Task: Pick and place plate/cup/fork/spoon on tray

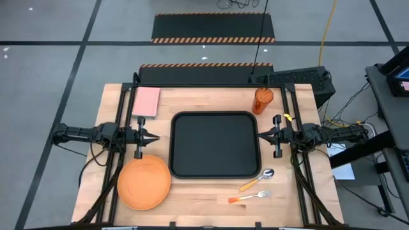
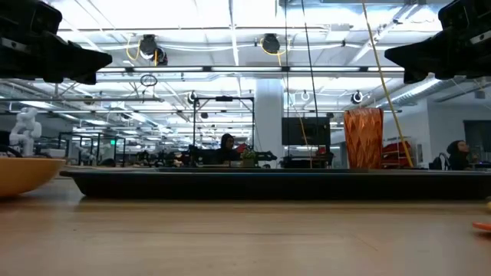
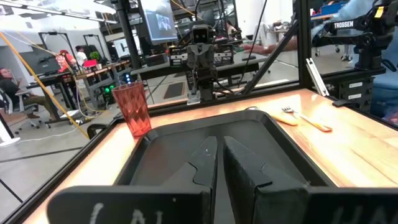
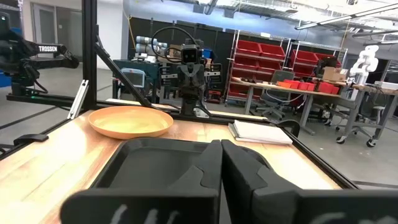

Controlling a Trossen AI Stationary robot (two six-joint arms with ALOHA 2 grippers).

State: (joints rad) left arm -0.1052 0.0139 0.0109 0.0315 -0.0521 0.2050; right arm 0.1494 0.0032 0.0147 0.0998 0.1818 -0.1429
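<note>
The black tray (image 1: 215, 145) lies in the table's middle. The orange plate (image 1: 144, 183) lies flat near the near left corner. The dark-orange cup (image 1: 262, 100) stands upright at the far right, beyond the tray. The spoon (image 1: 257, 179) and the fork (image 1: 250, 197) lie on the wood at the near right. My left gripper (image 1: 157, 136) hovers at the tray's left edge, shut and empty. My right gripper (image 1: 259, 134) hovers at the tray's right edge, shut and empty.
A pink rectangular pad (image 1: 146, 101) lies at the far left of the table. Black frame posts stand along the table's left and right sides. Bare wood shows in front of the tray, between plate and fork.
</note>
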